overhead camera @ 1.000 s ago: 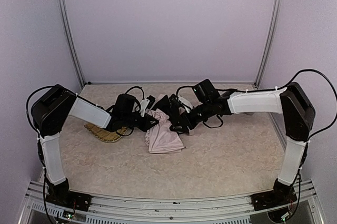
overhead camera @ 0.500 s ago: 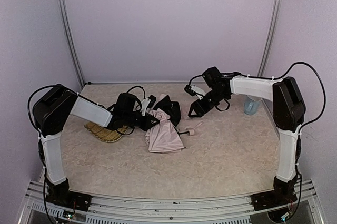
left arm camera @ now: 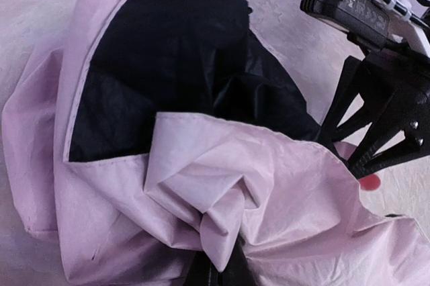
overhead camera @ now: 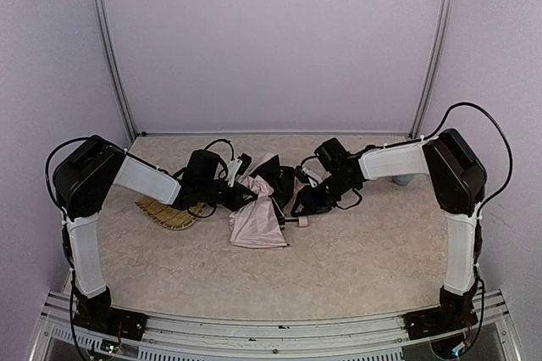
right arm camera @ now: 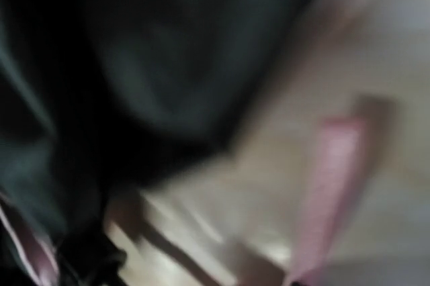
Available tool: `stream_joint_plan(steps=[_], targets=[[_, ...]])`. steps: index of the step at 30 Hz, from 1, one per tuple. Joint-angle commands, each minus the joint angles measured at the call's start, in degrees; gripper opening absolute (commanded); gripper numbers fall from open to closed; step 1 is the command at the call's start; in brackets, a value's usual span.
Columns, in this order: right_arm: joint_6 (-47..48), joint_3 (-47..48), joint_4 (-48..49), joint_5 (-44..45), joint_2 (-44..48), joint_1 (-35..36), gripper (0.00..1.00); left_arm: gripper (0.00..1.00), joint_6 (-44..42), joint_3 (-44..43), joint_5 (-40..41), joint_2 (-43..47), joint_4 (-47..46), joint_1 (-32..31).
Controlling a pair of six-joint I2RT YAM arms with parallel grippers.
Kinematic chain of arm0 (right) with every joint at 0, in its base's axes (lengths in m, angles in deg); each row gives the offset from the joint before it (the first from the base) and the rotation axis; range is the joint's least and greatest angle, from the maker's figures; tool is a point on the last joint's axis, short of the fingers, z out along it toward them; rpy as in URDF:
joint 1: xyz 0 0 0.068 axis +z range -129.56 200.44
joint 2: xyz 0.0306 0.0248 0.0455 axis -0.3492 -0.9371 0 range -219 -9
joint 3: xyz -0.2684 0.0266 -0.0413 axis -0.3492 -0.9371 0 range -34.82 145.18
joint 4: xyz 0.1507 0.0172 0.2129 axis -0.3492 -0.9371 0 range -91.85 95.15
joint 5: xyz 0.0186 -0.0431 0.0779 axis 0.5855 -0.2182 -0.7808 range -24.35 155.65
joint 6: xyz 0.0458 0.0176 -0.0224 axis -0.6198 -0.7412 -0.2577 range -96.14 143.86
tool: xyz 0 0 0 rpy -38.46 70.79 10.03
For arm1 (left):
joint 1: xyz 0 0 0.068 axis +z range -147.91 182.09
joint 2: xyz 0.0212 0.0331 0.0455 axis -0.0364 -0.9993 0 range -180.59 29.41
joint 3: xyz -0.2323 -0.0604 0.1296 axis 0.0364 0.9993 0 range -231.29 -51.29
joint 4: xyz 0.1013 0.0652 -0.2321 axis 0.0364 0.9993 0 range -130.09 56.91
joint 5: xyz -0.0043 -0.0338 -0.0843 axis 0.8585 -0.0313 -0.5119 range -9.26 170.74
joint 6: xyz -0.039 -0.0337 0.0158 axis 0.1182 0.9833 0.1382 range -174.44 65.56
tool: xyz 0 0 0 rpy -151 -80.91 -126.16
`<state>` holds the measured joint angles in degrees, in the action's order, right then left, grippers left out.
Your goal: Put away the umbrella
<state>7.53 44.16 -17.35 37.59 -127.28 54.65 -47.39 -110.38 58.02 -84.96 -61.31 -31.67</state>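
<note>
Inspecting remotely, I find the umbrella (overhead camera: 258, 221) crumpled on the table (overhead camera: 364, 251) right of the woven tray (overhead camera: 165, 215), the left gripper (overhead camera: 248, 194) clamped tight on its fabric, and the right gripper (overhead camera: 298, 207) beside its handle (overhead camera: 302, 221), jaws partly apart, grip unconfirmed.

The right wrist view is wholly blurred; the umbrella (right arm camera: 168, 51) is only a dark and pink smear. The left arm (overhead camera: 148, 181) half hides the yellow tray (overhead camera: 165, 217).
</note>
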Motion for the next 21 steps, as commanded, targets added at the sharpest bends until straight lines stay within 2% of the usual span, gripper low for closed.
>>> stream_joint_plan(steps=[1, 5, 6, 8, 9, 10, 12, 17, 21], targets=[[-6.77, -0.37, 6.27, -0.67, -2.09, 4.17, 0.43, 0.00, 3.34, 0.04, -3.21, -2.99, 1.11, 0.38], [-8.61, -1.64, 6.72, 6.57, -1.17, 4.89, 0.44, 0.00, 4.44, -0.38, -2.43, -2.61, 1.46, 0.48], [-8.32, -2.44, 6.31, 9.24, -0.44, 4.89, 0.45, 0.12, 4.36, -0.92, -1.59, -2.09, 2.99, 0.53], [-7.12, -3.22, 4.60, 13.84, 1.02, 4.89, 0.48, 0.45, 4.27, -2.71, -0.21, -0.51, 6.26, 0.84], [-6.35, -3.24, 3.71, 15.48, 1.71, 4.89, 0.49, 0.57, 4.25, -3.58, 0.82, 0.62, 8.03, 0.86], [-5.78, -3.00, 2.75, 16.41, 2.28, 4.89, 0.51, 0.66, 4.25, -5.09, 2.03, 1.82, 9.73, 0.85], [-4.82, -2.33, 1.60, 17.05, 3.34, 4.89, 0.54, 0.76, 4.64, -7.17, 4.59, 4.01, 13.48, 0.97], [-5.51, -3.15, 1.64, 16.30, 7.25, 4.89, 0.57, 0.85, 6.00, -7.40, 7.01, 9.83, 20.38, 1.05], [-6.35, -5.34, 0.88, 17.34, 10.25, 4.91, 0.57, 0.84, 8.21, -3.51, 11.20, 14.51, 24.14, 1.08]])
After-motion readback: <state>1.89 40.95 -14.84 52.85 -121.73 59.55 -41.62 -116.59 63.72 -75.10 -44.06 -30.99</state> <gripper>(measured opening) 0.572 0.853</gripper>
